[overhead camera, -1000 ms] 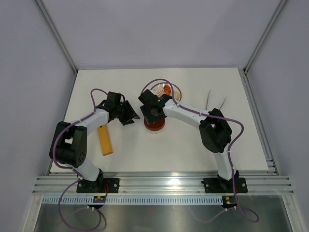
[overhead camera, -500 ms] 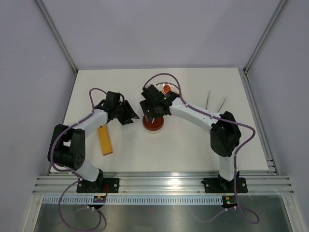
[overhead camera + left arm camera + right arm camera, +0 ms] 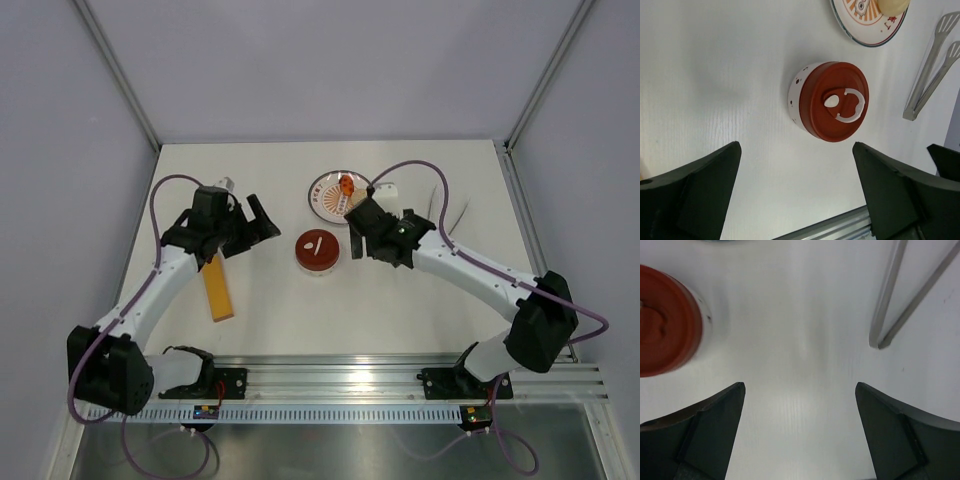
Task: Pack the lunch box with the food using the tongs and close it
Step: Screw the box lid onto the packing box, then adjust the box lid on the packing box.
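The lunch box (image 3: 318, 250) stands mid-table, its dark-red lid with the white curled mark on top; it also shows in the left wrist view (image 3: 832, 102) and the right wrist view (image 3: 665, 322). My left gripper (image 3: 263, 222) (image 3: 795, 146) is open and empty, left of the box and apart from it. On the box's right, the right gripper (image 3: 356, 235) (image 3: 800, 385) is open and empty too. Food remains on the plate: an orange piece (image 3: 345, 186) and a beige piece (image 3: 892, 5). The tongs (image 3: 447, 205) (image 3: 932, 65) (image 3: 900, 305) lie flat at the far right.
The white patterned plate (image 3: 313, 196) (image 3: 865, 27) sits just behind the lunch box. A flat yellow-orange bar (image 3: 217, 288) lies under my left forearm. The table's front rail (image 3: 330, 378) runs along the near edge.
Both grippers have drawn away from the lunch box, the left to the left, the right to the right. The left jaws have opened and the right have spread wider. The lid stays on.
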